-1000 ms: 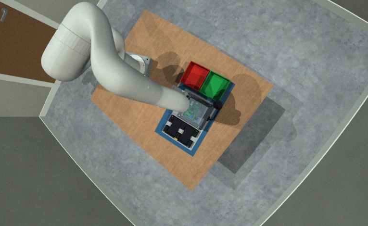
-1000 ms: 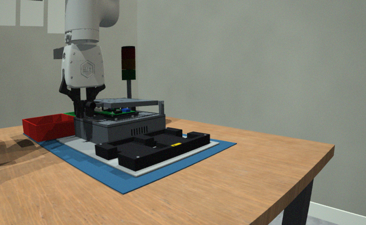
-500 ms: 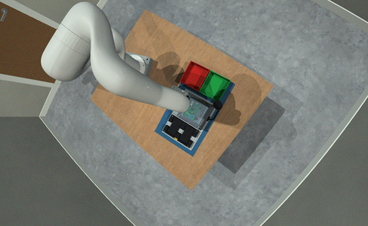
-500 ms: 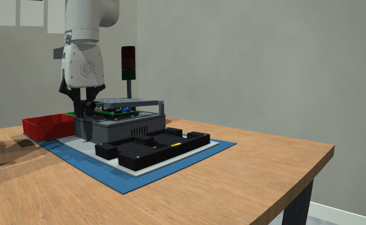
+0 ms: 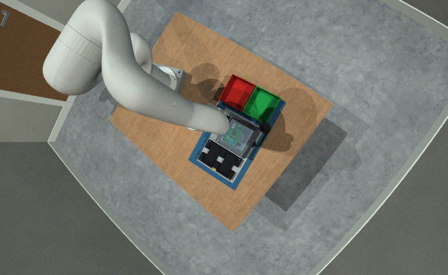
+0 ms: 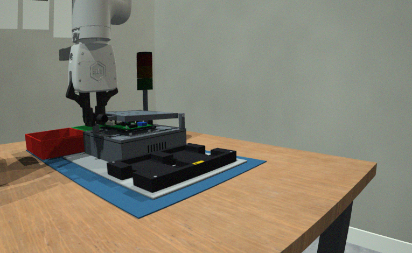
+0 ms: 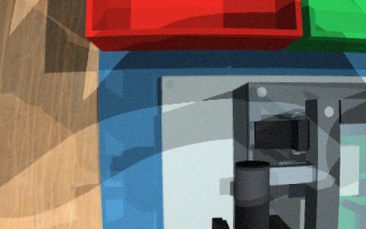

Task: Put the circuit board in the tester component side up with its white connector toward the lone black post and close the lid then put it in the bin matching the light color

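Note:
My gripper is slightly open, its fingers on either side of the black lid handle, with a narrow gap on the left in the wrist view. Actual contact is hard to see. The see-through lid stands a little raised over the grey tester. The green board lies flat in the tester, components up, its white connector on the handle side. The pins are hard to make out. The signal light looks unlit.
The red bin and green bin stand side by side beyond the tester. The black tray, with no board in it, lies on the opposite side. A blue mat lies underneath.

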`<state>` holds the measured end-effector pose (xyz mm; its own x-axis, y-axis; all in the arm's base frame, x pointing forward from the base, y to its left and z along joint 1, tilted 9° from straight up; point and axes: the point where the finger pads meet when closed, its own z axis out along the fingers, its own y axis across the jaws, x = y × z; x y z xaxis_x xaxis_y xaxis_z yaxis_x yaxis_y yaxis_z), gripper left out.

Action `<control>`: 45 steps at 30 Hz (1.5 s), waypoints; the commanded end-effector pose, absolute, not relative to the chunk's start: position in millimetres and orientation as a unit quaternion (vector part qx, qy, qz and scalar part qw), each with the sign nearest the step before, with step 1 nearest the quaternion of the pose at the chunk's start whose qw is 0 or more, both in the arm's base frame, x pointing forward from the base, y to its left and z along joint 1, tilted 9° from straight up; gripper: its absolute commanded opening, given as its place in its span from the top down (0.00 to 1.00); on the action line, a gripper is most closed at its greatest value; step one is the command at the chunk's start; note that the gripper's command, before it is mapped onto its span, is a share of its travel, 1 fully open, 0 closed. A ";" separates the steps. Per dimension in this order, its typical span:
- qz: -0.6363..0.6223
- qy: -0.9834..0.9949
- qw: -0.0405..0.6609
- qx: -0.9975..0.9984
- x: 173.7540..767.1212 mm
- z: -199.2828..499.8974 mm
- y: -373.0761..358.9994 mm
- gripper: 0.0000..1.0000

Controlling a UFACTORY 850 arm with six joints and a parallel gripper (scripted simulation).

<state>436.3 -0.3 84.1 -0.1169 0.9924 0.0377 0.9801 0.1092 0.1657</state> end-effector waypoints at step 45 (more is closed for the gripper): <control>0.068 0.744 0.038 0.664 431.8 120.3 -2.2 1.00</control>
<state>431.0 -2.2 119.6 -0.1182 0.9920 0.0439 0.9808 0.1097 0.1611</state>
